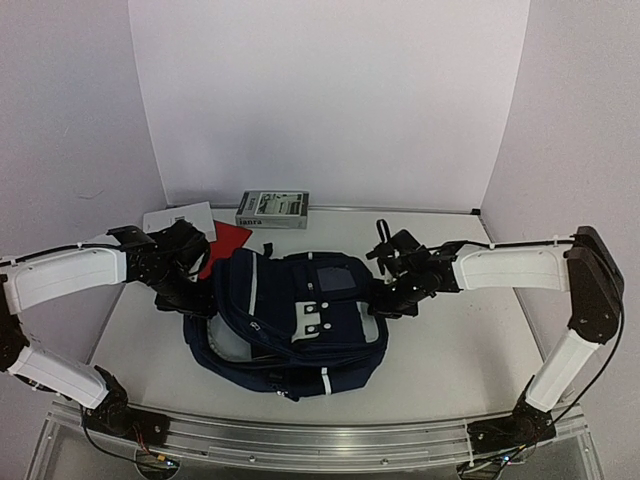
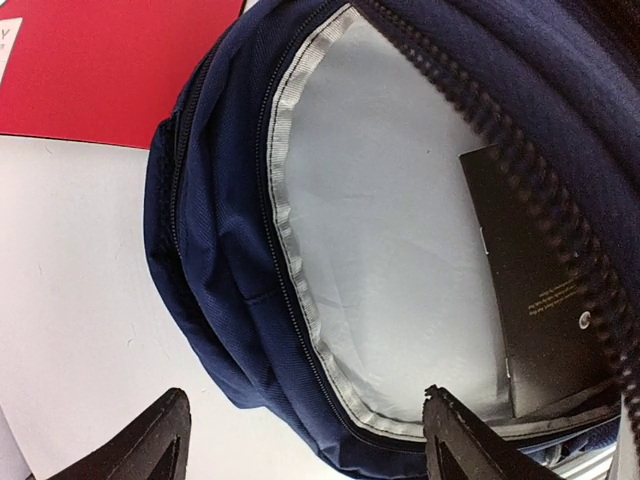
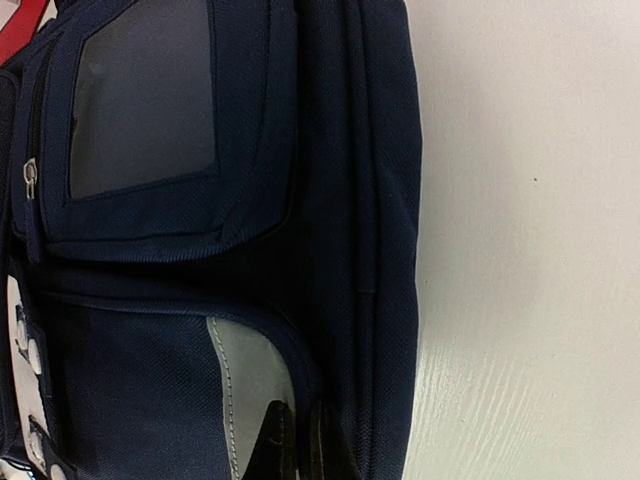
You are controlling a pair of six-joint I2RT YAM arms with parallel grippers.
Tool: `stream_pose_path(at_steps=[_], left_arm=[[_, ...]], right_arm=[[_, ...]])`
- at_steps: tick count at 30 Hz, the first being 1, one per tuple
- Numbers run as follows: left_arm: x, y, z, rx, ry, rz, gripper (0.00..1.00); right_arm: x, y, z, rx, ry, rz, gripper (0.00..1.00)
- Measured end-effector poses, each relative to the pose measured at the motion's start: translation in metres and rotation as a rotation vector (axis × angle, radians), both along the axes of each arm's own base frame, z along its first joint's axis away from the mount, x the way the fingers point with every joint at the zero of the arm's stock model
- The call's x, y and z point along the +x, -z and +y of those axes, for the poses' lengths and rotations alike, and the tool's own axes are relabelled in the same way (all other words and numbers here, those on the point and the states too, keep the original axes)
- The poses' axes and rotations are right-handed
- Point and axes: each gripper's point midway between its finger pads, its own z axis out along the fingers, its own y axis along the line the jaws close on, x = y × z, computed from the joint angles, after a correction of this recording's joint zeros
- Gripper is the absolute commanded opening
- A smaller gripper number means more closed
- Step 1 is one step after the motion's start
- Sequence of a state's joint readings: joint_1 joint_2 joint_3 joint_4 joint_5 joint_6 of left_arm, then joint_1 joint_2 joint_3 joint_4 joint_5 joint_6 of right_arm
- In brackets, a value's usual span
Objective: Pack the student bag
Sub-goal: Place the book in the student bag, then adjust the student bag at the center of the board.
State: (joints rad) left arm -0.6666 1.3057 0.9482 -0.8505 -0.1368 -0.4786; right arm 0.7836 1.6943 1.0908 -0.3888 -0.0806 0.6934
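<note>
The student bag, navy with a white stripe and a grey buckled flap, lies flat in the middle of the table. Its main compartment gapes at the left, showing pale grey lining and a black flat item inside. My left gripper is open at that left rim, its jaws straddling the zip edge without touching it. My right gripper is at the bag's right side. Its fingers are shut, pinching a navy fold of the bag beside the grey flap.
A red folder lies just behind the bag's left end and also shows in the left wrist view. A white sheet and a grey box sit by the back wall. Bare table is right of the bag.
</note>
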Motion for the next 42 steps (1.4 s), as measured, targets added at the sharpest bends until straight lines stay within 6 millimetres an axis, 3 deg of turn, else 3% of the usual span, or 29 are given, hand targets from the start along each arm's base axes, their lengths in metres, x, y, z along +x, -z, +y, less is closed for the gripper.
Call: stream_pose_path(at_steps=[3, 8, 10, 15, 18, 23, 27, 30, 36, 39, 42], left_arm=[[-0.003, -0.001, 0.004, 0.014, -0.004, 0.004, 0.82], [-0.006, -0.009, 0.012, 0.016, -0.025, -0.011, 0.83], [-0.008, -0.013, 0.014, 0.01, -0.032, -0.019, 0.84], [-0.003, -0.028, 0.011, -0.022, -0.035, -0.054, 0.88], [0.009, -0.041, 0.002, -0.073, -0.027, -0.099, 0.9], [0.045, -0.061, -0.018, -0.177, -0.002, -0.164, 0.92], [0.09, -0.069, -0.039, -0.279, 0.029, -0.191, 0.93], [0.125, -0.064, -0.045, -0.348, 0.031, -0.19, 0.92], [0.174, -0.036, -0.056, -0.415, 0.053, -0.158, 0.89], [0.185, -0.013, -0.062, -0.403, 0.062, -0.122, 0.88], [0.185, 0.013, -0.063, -0.368, 0.059, -0.077, 0.88]], right_arm=[[0.017, -0.005, -0.002, -0.019, 0.0, -0.031, 0.0], [0.067, -0.016, -0.016, -0.063, 0.02, -0.104, 0.0], [0.086, -0.022, -0.021, -0.079, 0.024, -0.134, 0.05], [0.125, -0.042, -0.029, -0.108, 0.058, -0.217, 0.59], [0.135, -0.056, -0.034, -0.099, 0.079, -0.255, 0.77], [0.113, -0.068, -0.048, -0.065, 0.117, -0.248, 0.94], [0.074, -0.069, -0.065, -0.003, 0.152, -0.203, 0.98], [0.049, -0.061, -0.07, 0.062, 0.177, -0.153, 0.98], [0.016, -0.027, -0.062, 0.203, 0.199, -0.036, 0.85], [0.0, -0.01, -0.055, 0.258, 0.197, 0.024, 0.74], [-0.007, -0.004, -0.047, 0.311, 0.198, 0.05, 0.67]])
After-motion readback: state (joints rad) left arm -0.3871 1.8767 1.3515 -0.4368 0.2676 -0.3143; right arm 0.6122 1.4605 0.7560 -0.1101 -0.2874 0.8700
